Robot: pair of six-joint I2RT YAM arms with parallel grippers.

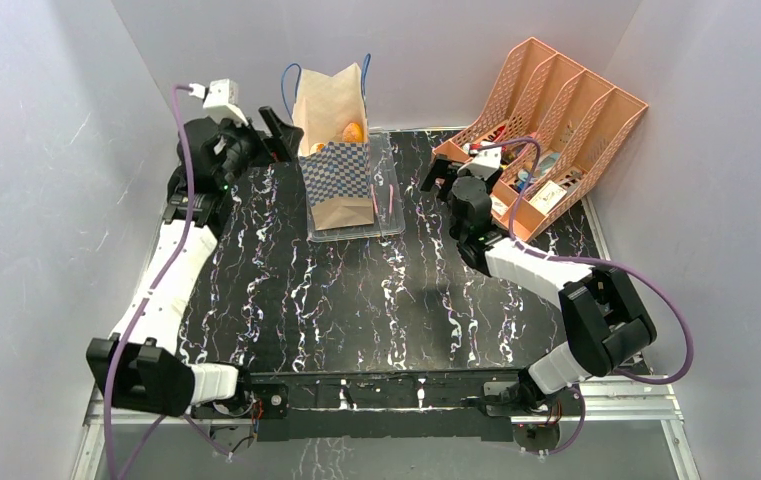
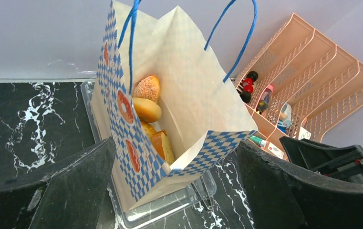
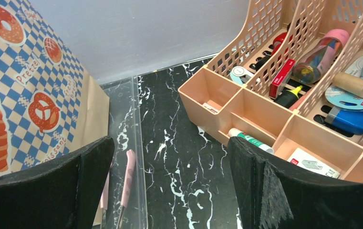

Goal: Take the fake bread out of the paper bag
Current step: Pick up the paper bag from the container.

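**Clerk:** Progress on the removal?

**Inspector:** None that shows. No piece of the fake bread [image 2: 147,109] lies out on the desk [image 1: 376,310]; every piece I can find is inside the paper bag [image 2: 189,90]. The whole job is judged outstanding.

**Clerk:** Location of the bag?

**Inspector:** At the far side of the desk, upright in a clear tray [image 1: 388,218], mouth open to the top. A pink file organizer [image 1: 556,130] stands to its right, apart from it.

**Clerk:** Condition of the contents?

**Inspector:** In the left wrist view, a speckled oval bun sits uppermost against the checkered wall, with a smooth golden bun just below it, touching. Two more orange-golden pieces lie lower, partly hidden behind the bag's front edge. I cannot tell whether more sit beneath them.

**Clerk:** And the bag itself?

**Inspector:** Tan paper, a blue-and-white checkered band printed with pastries, blue cord handles arching over the opening. The handles partly cross the way in.

**Clerk:** The arms?

**Inspector:** Left pincer [image 2: 174,152] is spread wide, holding nothing, near the bag's left side and looking down into the mouth. Right pincer [image 3: 170,143] is likewise spread and empty, raised between bag and organizer, touching neither.
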